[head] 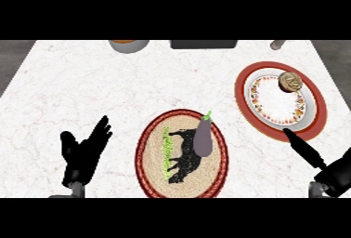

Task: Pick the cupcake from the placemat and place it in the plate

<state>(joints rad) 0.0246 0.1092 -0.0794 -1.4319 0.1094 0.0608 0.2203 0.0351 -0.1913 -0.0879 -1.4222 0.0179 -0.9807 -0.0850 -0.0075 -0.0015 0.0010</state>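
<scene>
Round woven tan placemat (179,155), red-rimmed, black horse figure; white round plate (307,104), red-bordered; pale marbled stone counter (103,88).

top band cuts off an orange-filled bowl (128,45), a dark object (204,44) and a grey item (277,44); right hand (334,173) clipped at right edge.

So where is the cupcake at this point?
In the head view the cupcake sits on the plate at the counter's right side, near the plate's far rim, beyond the right hand.
</scene>
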